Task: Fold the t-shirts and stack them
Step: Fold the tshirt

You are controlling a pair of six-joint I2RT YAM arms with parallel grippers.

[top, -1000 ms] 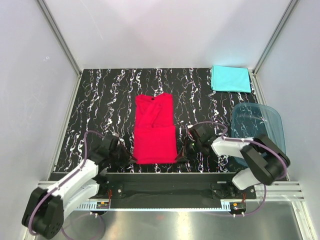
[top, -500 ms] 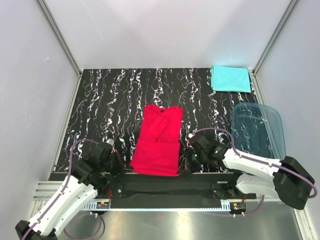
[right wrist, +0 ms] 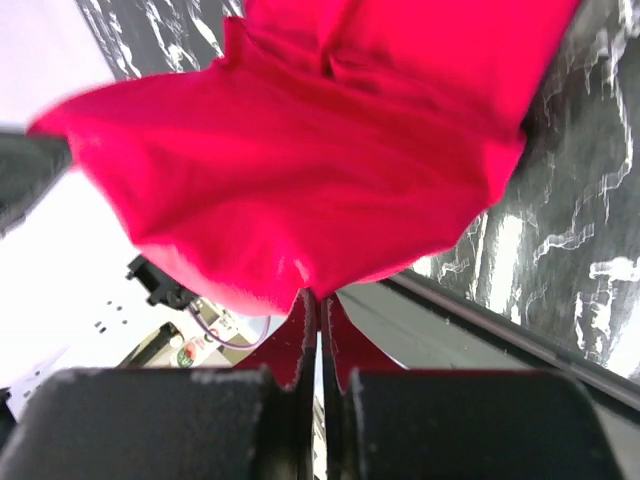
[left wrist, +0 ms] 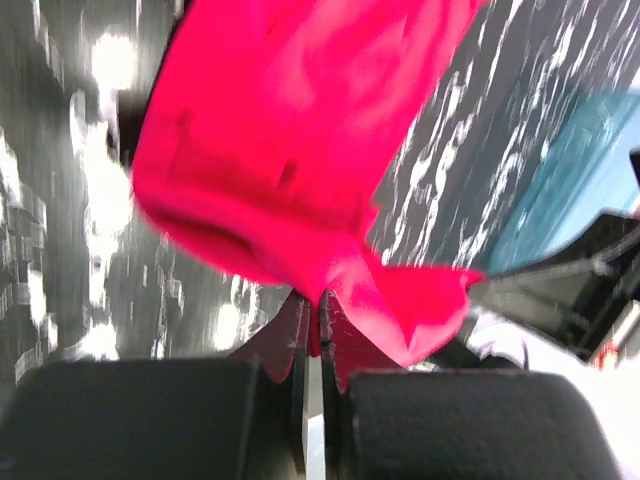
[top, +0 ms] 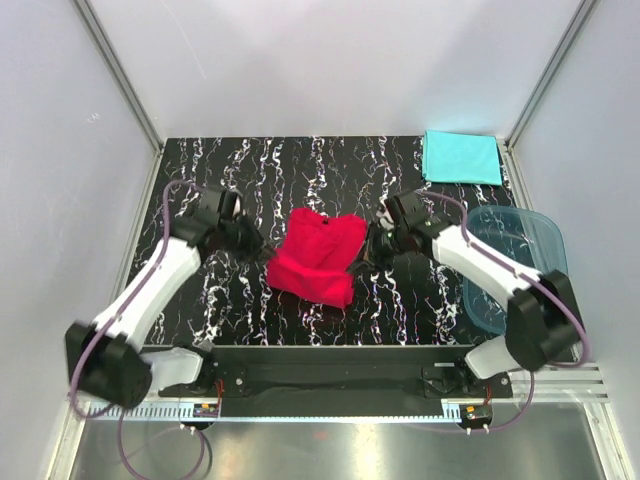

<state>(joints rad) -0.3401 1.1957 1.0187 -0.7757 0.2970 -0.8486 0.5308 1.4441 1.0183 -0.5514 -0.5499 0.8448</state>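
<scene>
The left gripper [left wrist: 312, 318] is closed on one corner of the red t-shirt [top: 318, 258] and the right gripper [right wrist: 319, 300] on the other, the cloth slung bunched between them. A lengthwise fold is judged to be in hand, so the held edge should next be carried forward and laid level. The folded turquoise t-shirt [top: 461, 157] lies well beyond the right gripper.

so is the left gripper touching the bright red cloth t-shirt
Touching. In the left wrist view the left gripper pinches the bright red cloth t-shirt, jaws shut.
</scene>
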